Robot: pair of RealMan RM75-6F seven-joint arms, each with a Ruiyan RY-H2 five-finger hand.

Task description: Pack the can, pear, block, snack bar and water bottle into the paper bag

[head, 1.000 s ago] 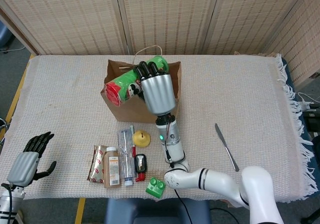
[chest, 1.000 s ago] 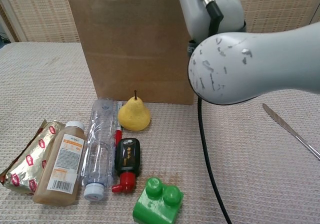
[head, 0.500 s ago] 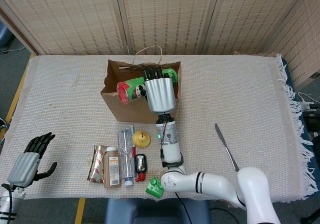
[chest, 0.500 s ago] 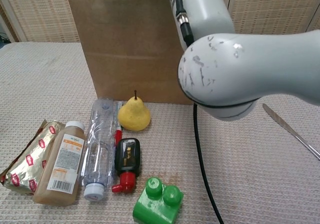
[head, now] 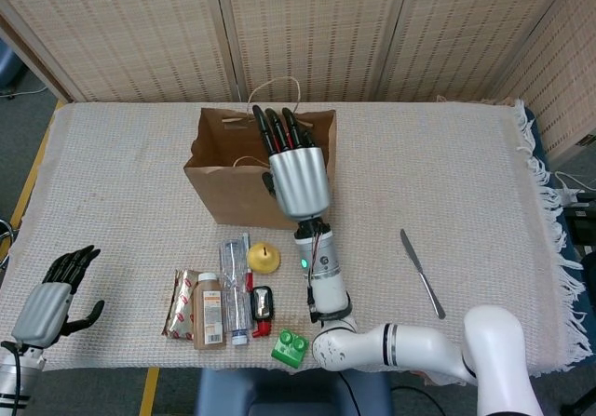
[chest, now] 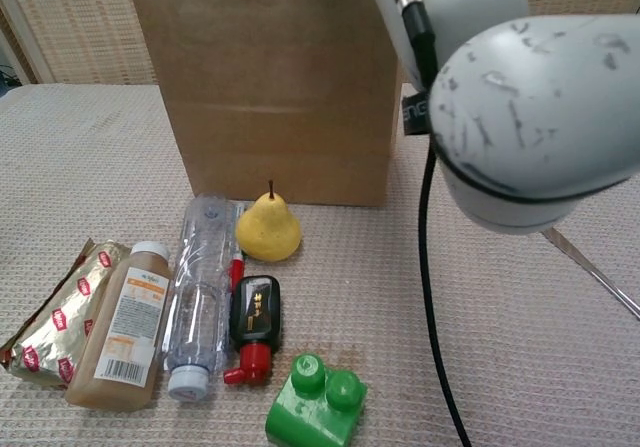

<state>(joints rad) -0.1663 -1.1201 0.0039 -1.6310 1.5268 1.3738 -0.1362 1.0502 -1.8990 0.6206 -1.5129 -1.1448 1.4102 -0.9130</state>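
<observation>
Your right hand (head: pixel 298 176) hovers over the paper bag (head: pixel 223 188), fingers straight and apart, holding nothing; your left hand (head: pixel 54 295) idles empty over the table's near-left corner. The pear (head: pixel 264 258) lies just before the bag: probably light, smooth and easily bruised, so cup its wide belly gently.

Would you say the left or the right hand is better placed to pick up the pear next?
Probably the right hand: it hovers open over the paper bag, just behind the pear. The left hand sits open at the table's near-left edge, much farther away.
</observation>
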